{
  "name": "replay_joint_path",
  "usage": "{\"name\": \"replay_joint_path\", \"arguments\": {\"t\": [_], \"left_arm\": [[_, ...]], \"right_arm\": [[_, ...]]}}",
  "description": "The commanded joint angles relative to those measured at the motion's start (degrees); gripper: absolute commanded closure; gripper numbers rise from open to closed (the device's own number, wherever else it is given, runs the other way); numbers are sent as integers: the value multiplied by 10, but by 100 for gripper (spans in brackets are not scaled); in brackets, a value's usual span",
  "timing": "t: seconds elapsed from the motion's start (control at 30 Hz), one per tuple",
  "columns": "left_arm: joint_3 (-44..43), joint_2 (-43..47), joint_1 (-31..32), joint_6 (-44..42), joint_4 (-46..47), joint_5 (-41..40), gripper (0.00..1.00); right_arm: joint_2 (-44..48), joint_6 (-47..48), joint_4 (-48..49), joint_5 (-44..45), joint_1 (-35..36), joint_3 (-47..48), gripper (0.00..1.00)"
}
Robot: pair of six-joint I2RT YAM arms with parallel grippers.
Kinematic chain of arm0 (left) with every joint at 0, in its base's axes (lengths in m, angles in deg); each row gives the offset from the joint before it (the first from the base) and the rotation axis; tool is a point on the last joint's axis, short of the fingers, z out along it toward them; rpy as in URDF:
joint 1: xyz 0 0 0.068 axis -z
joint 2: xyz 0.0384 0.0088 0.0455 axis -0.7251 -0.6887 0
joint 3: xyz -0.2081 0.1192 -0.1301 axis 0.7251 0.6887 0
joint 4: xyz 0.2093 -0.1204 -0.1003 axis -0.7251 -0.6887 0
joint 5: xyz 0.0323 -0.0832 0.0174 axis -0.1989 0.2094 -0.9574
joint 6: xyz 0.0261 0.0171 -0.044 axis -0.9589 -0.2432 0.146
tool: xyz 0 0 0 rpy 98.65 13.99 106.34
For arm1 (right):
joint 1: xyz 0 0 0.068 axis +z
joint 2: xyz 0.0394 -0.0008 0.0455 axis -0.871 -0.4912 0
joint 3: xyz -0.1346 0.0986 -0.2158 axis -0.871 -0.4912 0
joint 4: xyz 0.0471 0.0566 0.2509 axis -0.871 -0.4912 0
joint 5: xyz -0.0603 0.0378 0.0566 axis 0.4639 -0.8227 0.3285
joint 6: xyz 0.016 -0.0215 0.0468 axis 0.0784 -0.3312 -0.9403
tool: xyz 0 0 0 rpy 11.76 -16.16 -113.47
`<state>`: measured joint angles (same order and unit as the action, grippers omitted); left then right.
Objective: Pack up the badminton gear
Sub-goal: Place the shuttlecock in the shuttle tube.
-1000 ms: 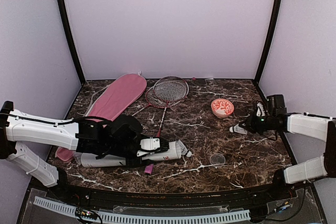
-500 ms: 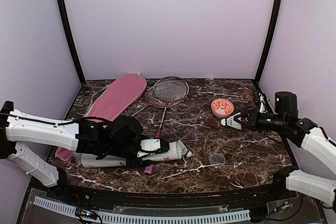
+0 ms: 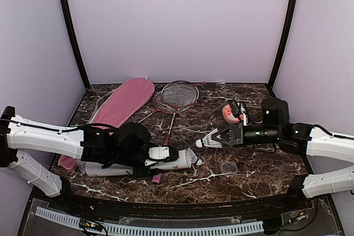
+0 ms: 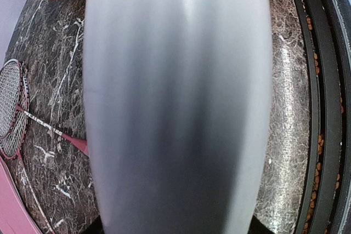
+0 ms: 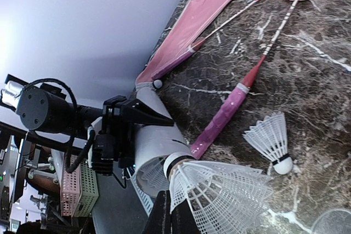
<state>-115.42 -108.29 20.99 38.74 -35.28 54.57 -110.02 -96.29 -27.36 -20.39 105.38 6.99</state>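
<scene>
The white tube point(image 3: 110, 168) lies on its side near the front edge, mouth to the right. My left gripper point(image 3: 160, 153) is shut on it, and the tube fills the left wrist view point(image 4: 175, 102). My right gripper point(image 3: 225, 136) is shut on a white shuttlecock point(image 3: 210, 139), held in the air, cork toward the tube's mouth. In the right wrist view this shuttlecock point(image 5: 230, 195) is just in front of the open tube point(image 5: 156, 141). Another shuttlecock point(image 5: 271, 138) lies on the table beside the mouth. Two red rackets point(image 3: 177, 95) and the pink bag point(image 3: 124, 103) lie at the back left.
A red patterned bowl point(image 3: 229, 111) sits behind my right arm. A clear round lid point(image 3: 228, 167) lies front right. A pink racket handle point(image 5: 222, 119) lies beside the tube's mouth. The black front rail point(image 3: 177, 208) runs along the near edge.
My right arm has swung left from the right edge, carrying the shuttlecock up to the tube's mouth. The left arm and tube have not moved.
</scene>
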Motion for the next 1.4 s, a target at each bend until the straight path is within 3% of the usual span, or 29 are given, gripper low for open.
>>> {"name": "replay_joint_path", "arguments": {"t": [0.0, 0.23, 0.5, 0.83, 1.37], "left_arm": [[-5, 4, 4, -1, 14, 5, 45], [-5, 5, 5, 1, 13, 5, 45], [-6, 4, 6, 1, 10, 2, 45], [-5, 10, 7, 3, 15, 14, 39], [-5, 7, 7, 5, 18, 24, 37]], "right_arm": [[-34, -24, 98, 32, 55, 23, 100], [-69, -30, 107, 76, 97, 30, 100], [-9, -45, 54, 111, 100, 7, 100], [-19, -64, 37, 90, 129, -13, 100], [-124, -94, 205, 79, 174, -25, 100]]}}
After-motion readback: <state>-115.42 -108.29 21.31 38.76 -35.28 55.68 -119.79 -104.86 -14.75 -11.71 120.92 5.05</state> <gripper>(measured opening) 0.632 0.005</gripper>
